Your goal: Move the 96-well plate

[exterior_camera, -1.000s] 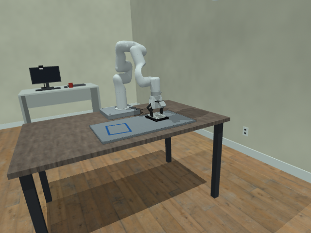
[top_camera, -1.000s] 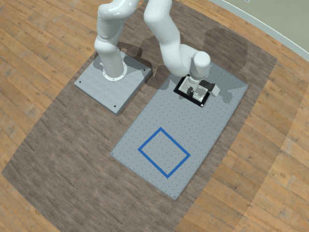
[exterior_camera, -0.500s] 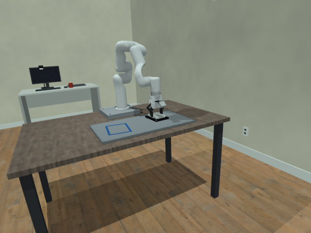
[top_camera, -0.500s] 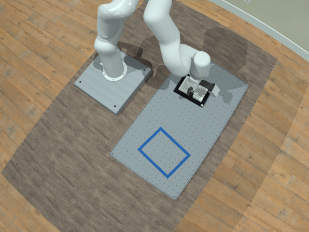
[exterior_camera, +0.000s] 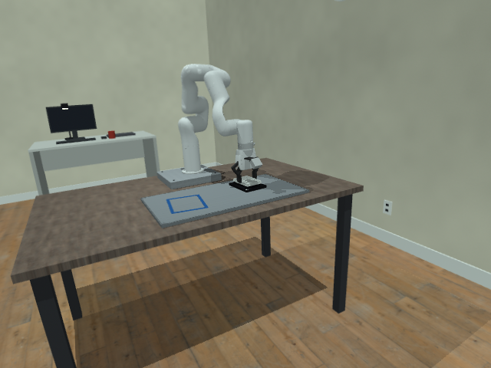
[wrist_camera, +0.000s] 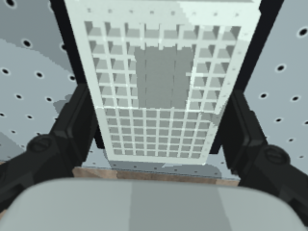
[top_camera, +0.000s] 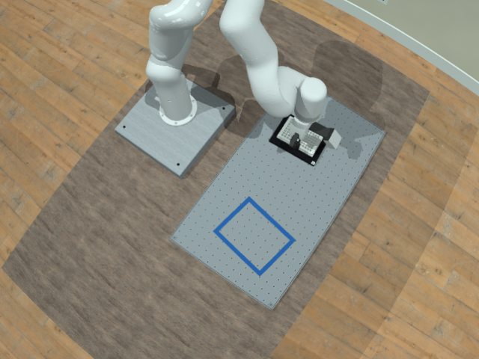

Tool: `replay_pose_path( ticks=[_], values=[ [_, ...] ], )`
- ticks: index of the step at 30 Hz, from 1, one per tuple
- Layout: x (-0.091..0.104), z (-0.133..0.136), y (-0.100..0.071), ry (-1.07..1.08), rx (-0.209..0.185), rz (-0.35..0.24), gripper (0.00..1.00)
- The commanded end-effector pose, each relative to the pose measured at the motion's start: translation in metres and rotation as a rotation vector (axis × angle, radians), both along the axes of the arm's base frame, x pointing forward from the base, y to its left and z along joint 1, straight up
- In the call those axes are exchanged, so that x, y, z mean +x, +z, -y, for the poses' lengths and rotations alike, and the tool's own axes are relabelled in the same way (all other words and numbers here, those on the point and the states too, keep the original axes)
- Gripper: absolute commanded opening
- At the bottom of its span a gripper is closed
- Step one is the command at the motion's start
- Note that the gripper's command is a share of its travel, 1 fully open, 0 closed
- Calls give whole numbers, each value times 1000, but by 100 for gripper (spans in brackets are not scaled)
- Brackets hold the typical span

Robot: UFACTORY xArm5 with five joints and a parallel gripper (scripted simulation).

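Well plate — white, gridded, right way up; located over the black nest at the far end of the grey deck. It is pinched across its short width by the gripper, the two black fingers pressed against its long sides. Whether the plate is seated in the nest or raised just clear of it cannot be told from these views.

Progress — the grasp is judged made. Carrying, lowering and release are judged outstanding: the blue taped outline at the near end of the deck holds nothing and lies well apart from the plate.

Arm — white, bent over the nest from its grey base plate, beside the deck on a brown table.

Views compared:
- Wrist: finger contact on both long sides is shown, and the well grid in detail; the outline is not included.
- Top: plate, nest and outline are laid out together, so the travel along the deck can be judged; the plate is largely covered by the wrist.
- Exterior: the gripper's height over the deck is given side-on; a desk with a monitor is recorded behind.
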State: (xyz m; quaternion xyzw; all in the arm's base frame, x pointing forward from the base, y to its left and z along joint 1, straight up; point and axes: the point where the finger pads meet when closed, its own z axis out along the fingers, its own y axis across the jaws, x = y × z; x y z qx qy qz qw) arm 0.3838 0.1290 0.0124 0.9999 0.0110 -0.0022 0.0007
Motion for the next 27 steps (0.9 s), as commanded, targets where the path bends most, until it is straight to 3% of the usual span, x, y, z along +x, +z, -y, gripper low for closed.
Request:
replay_pose_path(
  ticks=[1, 27],
  values=[
    [1, 0, 4, 0, 1, 3, 0],
    [1, 0, 19, 0, 1, 3, 0]
  ],
)
